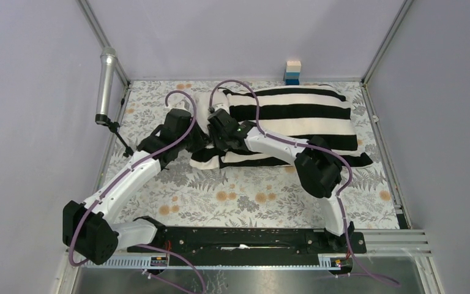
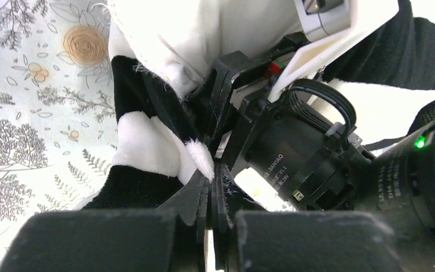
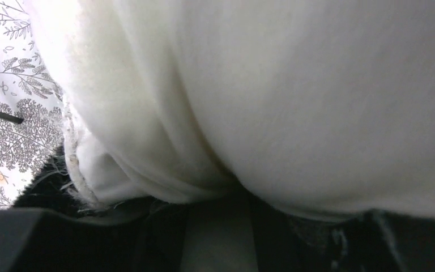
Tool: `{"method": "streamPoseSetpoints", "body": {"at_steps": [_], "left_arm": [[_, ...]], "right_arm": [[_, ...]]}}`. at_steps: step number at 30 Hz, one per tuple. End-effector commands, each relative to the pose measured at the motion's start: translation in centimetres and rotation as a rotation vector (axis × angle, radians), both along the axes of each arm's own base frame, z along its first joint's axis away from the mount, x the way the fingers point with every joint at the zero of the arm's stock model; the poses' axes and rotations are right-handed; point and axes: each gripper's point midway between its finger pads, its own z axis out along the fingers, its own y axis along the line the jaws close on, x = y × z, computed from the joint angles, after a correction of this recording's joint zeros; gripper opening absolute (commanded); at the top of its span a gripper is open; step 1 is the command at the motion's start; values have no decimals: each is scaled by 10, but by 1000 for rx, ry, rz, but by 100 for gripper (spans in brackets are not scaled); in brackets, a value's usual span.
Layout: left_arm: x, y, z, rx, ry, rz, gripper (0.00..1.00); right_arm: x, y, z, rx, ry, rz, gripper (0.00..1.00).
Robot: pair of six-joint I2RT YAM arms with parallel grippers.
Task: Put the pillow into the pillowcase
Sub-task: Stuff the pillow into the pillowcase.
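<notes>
Pillow half-sleeved in striped pillowcase, both arms at its open end.

Pillowcase [image 1: 294, 113], black and white stripes, lies on the floral table [image 1: 232, 196] from centre toward 1 o'clock, mouth facing 9 o'clock. Pillow [image 1: 201, 104], cream, mostly inside, one bare end bulging out at the mouth. Left gripper [image 2: 210, 195]: fingers pressed together, pinching the pillowcase hem at the mouth's 7 o'clock corner. Right gripper [image 1: 215, 119]: buried in white fabric at the mouth, partly spread. Silver cylinder [image 1: 106, 86] on a stand at 10 o'clock; small stacked blocks [image 1: 292, 72] at 12 o'clock.
</notes>
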Motion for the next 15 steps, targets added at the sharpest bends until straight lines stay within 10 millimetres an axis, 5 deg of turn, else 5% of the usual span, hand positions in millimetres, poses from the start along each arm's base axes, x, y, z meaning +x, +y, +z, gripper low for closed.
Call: {"method": "streamPoseSetpoints", "body": {"at_steps": [1, 5, 9, 15], "left_arm": [[-10, -21, 184, -315, -496, -85, 0], [3, -28, 116, -309, -403, -92, 0], [1, -32, 55, -339, -309, -96, 0], [-9, -22, 3, -301, -218, -66, 0]], "right_arm": [[-12, -60, -89, -177, 72, -17, 55], [-36, -27, -61, 12, 78, 212, 62], [-71, -4, 0, 226, 67, 424, 72], [-78, -3, 61, 310, 30, 419, 82]]}}
